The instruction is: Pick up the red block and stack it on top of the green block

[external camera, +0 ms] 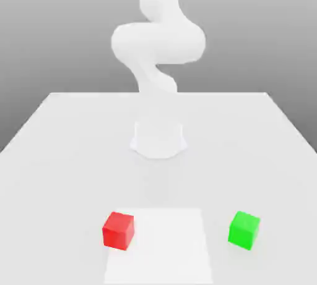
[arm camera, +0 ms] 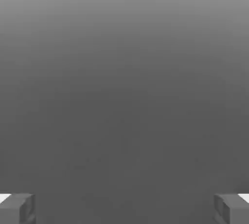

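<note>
Exterior view has a matte red block (external camera: 117,230) sitting flat on the smooth white table (external camera: 56,148), toward that view's left, well apart from the same-shaped green block (external camera: 244,230) on the right. Hand view: boxy grey fingers (arm camera: 17,208) spread wide, gripper (arm camera: 124,209) holding nothing.

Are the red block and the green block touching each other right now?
Apart. The exterior view shows the red block and the green block resting separately on the table, with a wide strip of bare surface between them.
</note>
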{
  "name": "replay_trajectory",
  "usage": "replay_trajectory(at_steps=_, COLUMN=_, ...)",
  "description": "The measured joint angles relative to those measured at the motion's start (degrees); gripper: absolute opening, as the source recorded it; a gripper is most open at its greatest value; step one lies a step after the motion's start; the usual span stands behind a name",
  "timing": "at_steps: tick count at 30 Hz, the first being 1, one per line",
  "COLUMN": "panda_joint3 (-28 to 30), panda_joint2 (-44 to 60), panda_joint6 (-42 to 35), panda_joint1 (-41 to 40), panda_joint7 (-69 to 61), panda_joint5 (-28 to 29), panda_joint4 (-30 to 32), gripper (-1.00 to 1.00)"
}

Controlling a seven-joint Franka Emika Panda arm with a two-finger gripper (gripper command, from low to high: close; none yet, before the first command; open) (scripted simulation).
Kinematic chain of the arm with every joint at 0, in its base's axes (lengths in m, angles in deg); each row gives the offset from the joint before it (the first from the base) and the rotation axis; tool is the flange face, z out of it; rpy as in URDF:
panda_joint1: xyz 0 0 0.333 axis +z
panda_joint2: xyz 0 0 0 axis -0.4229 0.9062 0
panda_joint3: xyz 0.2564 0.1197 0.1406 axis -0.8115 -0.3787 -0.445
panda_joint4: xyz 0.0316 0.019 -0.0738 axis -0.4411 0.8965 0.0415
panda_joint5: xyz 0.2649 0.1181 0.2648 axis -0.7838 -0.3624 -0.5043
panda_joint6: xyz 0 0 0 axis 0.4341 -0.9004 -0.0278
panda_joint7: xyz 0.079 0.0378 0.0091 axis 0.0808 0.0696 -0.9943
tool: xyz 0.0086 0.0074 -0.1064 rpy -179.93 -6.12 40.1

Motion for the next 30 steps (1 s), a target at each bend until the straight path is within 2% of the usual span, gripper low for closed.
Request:
replay_trajectory(at_steps=13, panda_joint3=2.8, panda_joint2=27.4, panda_joint6=15.0, panda_joint1=-4.1, panda_joint7=3.0, panda_joint5=1.2, panda_joint4=13.3, gripper=0.0)
replay_trajectory(at_steps=20, panda_joint3=4.3, panda_joint2=42.0, panda_joint6=23.1, panda_joint1=-6.2, panda_joint7=2.8, panda_joint5=-0.6, panda_joint4=20.3, gripper=0.0)
replay_trajectory(at_steps=26, panda_joint3=2.4, panda_joint2=54.5, panda_joint6=33.1, panda_joint1=-7.5, panda_joint7=1.0, panda_joint5=-3.3, panda_joint4=19.7, gripper=0.0)
replay_trajectory(at_steps=27, panda_joint3=2.1, panda_joint2=56.0, panda_joint6=34.4, panda_joint1=-7.8, panda_joint7=0.8, panda_joint5=-3.5, panda_joint4=19.4, gripper=-1.0)
replay_trajectory(at_steps=30, panda_joint3=2.1, panda_joint2=56.0, panda_joint6=34.4, panda_joint1=-7.8, panda_joint7=0.8, panda_joint5=-3.5, panda_joint4=19.4, gripper=-1.0)
